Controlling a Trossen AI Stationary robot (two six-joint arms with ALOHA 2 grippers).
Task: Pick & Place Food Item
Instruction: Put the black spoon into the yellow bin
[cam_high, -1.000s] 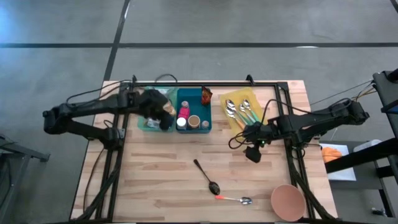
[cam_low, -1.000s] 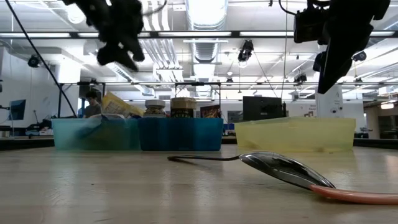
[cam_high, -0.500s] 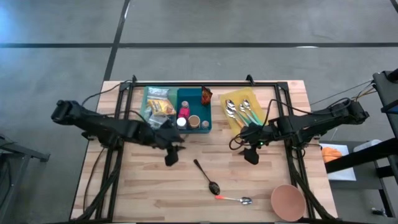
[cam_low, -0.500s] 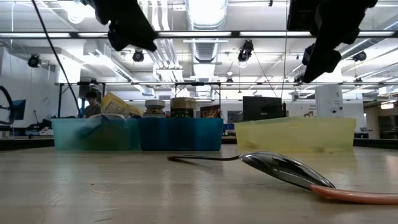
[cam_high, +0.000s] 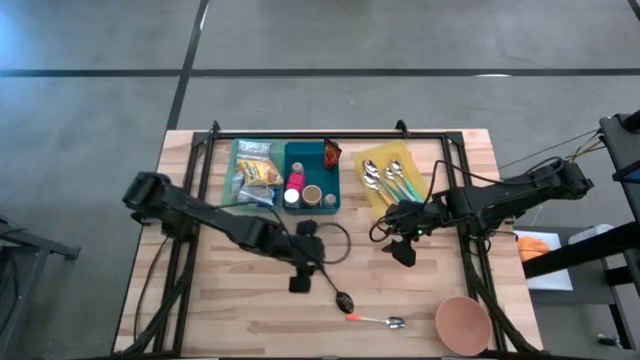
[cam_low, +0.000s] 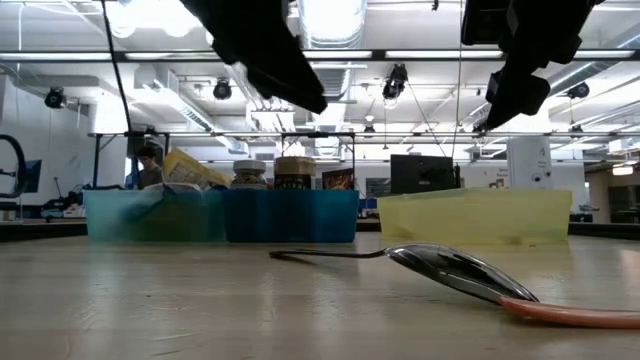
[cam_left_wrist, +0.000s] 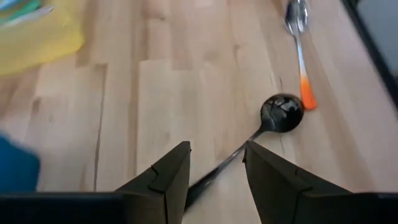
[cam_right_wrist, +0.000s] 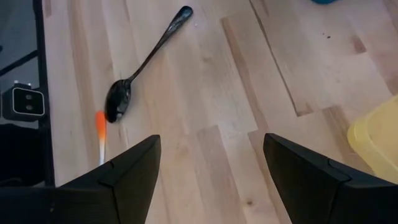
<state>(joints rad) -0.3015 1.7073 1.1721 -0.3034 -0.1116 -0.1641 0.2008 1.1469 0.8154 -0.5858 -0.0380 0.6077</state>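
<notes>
We found the left end effector (cam_high: 299, 283) hovering just left of the black spoon (cam_high: 331, 284) on the bench (cam_high: 230, 300), fingers slightly apart and empty. The spoon's long axis ran diagonally from handle, nearest the blue bin (cam_high: 311, 182), down to its bowl. Farther right of the spoon, the right end effector (cam_high: 403, 251) waited with fingers apart, clearly the more distant one.

Left gripper (cam_high: 300, 284) is swinging away from the teal plastic bins (cam_high: 282, 176), moving out over the wooden table (cam_high: 230, 300), now above the black spoon's (cam_left_wrist: 273, 118) handle, fingers narrowing, nothing held.
</notes>
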